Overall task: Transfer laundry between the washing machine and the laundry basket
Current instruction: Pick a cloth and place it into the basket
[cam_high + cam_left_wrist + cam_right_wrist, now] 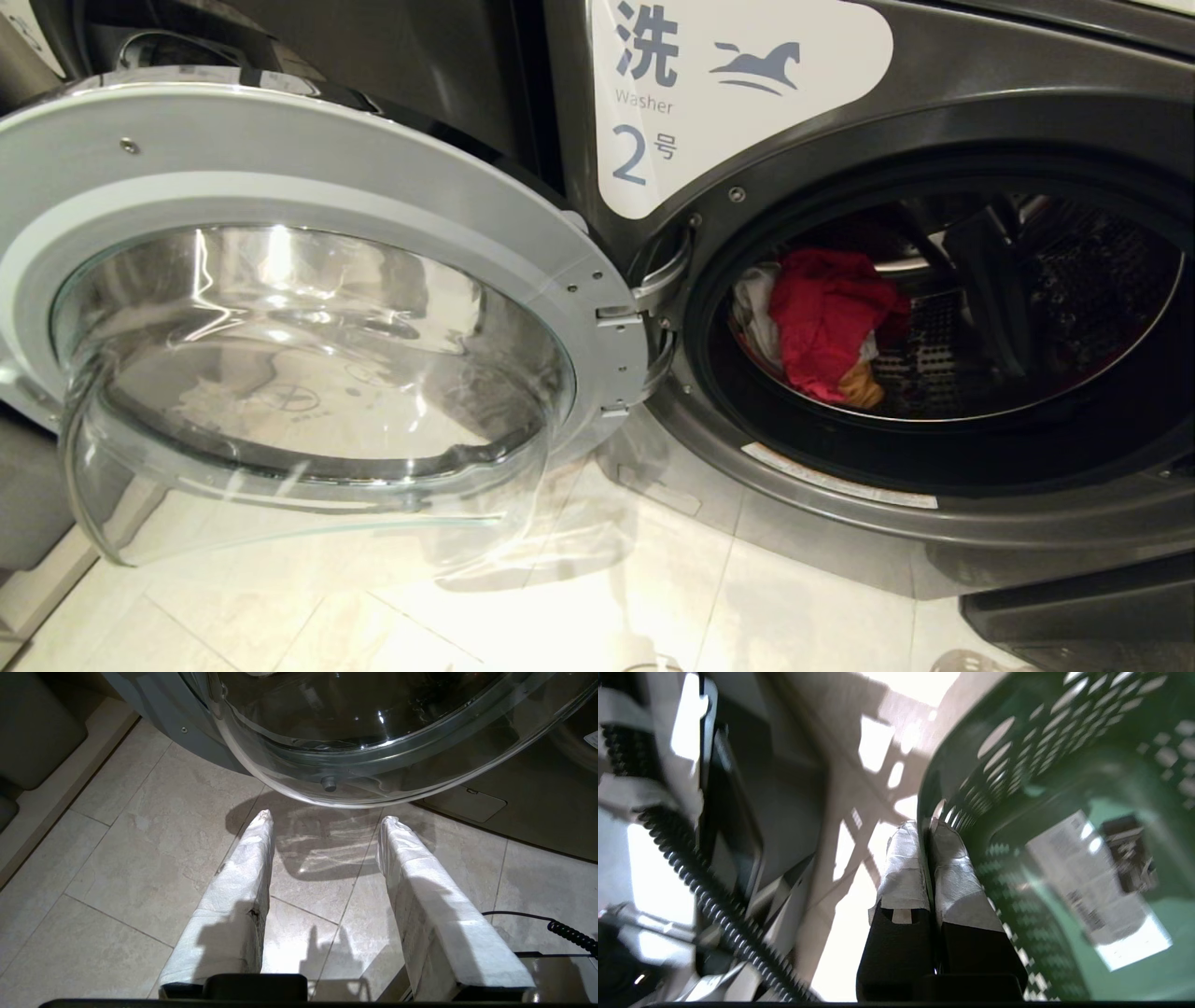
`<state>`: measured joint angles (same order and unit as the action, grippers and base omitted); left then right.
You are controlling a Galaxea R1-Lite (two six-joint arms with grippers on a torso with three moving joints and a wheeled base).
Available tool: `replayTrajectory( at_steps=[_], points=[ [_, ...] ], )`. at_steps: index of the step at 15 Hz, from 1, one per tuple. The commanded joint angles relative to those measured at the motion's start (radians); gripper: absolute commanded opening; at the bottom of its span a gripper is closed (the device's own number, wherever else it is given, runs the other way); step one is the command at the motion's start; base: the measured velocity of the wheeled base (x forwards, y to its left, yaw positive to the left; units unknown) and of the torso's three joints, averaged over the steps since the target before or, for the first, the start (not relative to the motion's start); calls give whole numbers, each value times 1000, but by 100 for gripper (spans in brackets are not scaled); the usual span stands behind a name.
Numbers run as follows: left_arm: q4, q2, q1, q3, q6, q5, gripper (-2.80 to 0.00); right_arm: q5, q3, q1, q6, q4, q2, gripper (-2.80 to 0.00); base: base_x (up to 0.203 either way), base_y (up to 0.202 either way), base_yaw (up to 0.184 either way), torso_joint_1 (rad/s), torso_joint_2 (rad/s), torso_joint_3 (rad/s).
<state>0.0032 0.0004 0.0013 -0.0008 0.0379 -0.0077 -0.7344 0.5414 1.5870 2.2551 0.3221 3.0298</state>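
The right gripper (924,828) has its white-wrapped fingers (903,868) closed on the rim of the dark green perforated laundry basket (1017,756) filling the right of that frame. The left gripper (324,821) shows its padded fingers (243,868) standing apart and holding nothing, over pale floor tiles (140,835) just below the curved glass door (308,373). In the head view's right half, the washing machine (934,103) gapes open; soft red, white and orange laundry (826,322) lies bunched at the drum's left.
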Motion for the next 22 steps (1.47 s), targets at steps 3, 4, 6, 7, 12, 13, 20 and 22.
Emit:
replayTrajectory(
  at_steps=[3,4,6,7,12,13,20,22],
  points=[
    [0,1,0,-1,0,0,-280,-81,-3,-19,137,-116,12,-280,0,0,0,0,0,0],
    [0,1,0,1,-1,0,-280,-89,3,-24,181,-172,11,-280,0,0,0,0,0,0],
    [0,1,0,1,0,0,-280,-94,7,-54,238,-229,9,-280,0,0,0,0,0,0],
    [0,0,0,1,0,0,-280,-95,8,-73,240,-230,9,-280,0,0,0,0,0,0],
    [0,0,0,-1,-1,0,-280,-113,119,-126,238,-231,25,-280,0,0,0,0,0,0],
    [0,0,0,0,0,0,-280,-114,150,-133,236,-232,28,-280,0,0,0,0,0,0],
    [0,0,0,1,-1,0,-280,-152,209,-152,157,-230,-14,-280,0,0,0,0,0,0],
    [0,0,0,0,0,0,-280,-172,170,-160,152,-231,-41,-280,0,0,0,0,0,0]
  ],
)
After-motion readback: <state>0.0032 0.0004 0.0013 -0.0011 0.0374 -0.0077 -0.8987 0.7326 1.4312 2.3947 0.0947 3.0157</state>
